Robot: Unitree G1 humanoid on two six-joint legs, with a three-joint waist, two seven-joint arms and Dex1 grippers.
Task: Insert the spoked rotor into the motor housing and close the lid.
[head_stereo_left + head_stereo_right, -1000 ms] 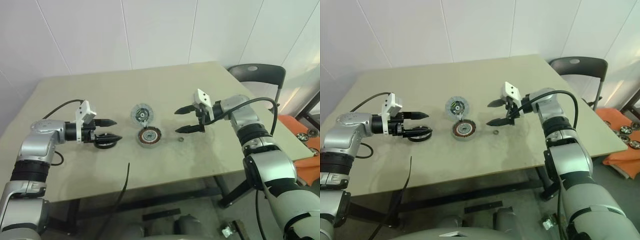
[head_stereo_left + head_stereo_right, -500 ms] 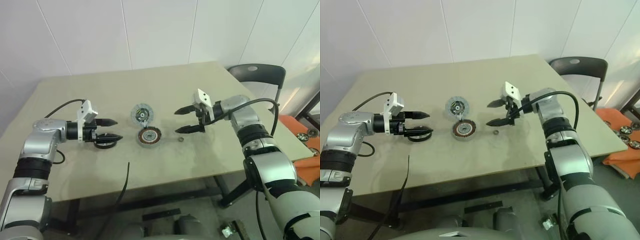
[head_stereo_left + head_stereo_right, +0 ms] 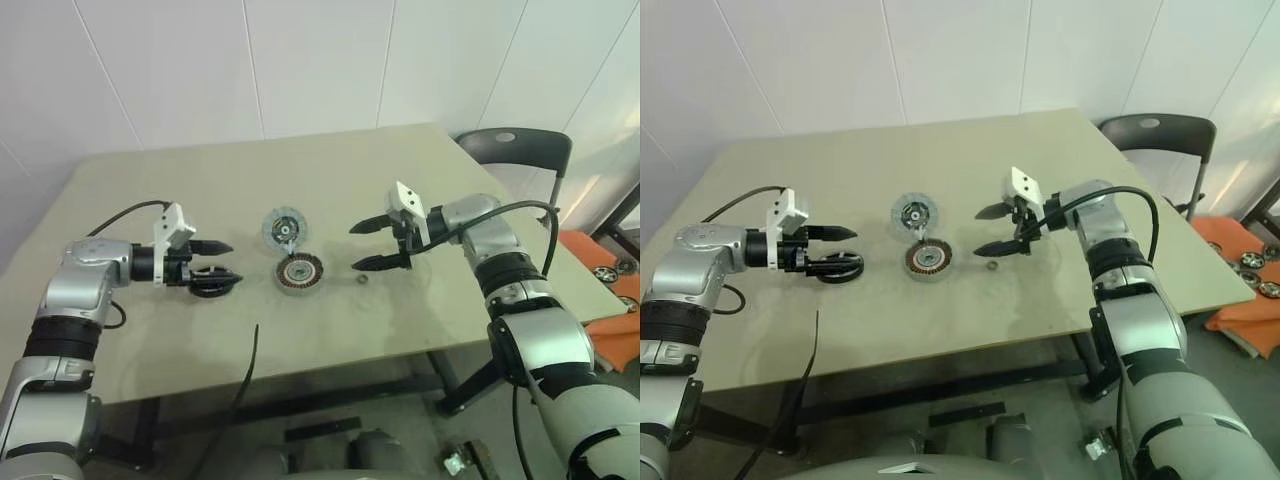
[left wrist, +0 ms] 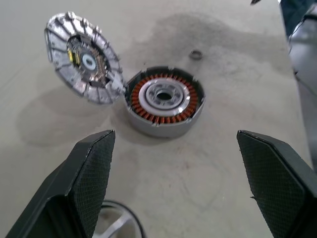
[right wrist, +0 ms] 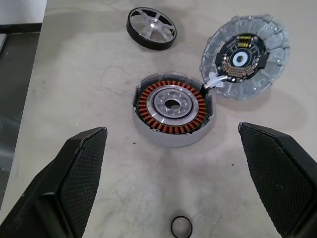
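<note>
Lying flat on the table [image 3: 400,320] just by the wide-open left jaws, apart from the housing [image 5: 172,109] and its opened lid [image 5: 245,57], the rotor [image 5: 151,28] looks rigid, smooth and fairly light, best pinched across its black rim, while the right jaws gape empty.

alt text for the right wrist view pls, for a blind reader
An open motor housing with a ring of copper coils sits on a beige table, framed by two wide-open black fingers. A ribbed grey lid holding a circuit board touches its rim, a black-rimmed spoked rotor lies apart from it, and a small dark ring lies between the fingers.
</note>
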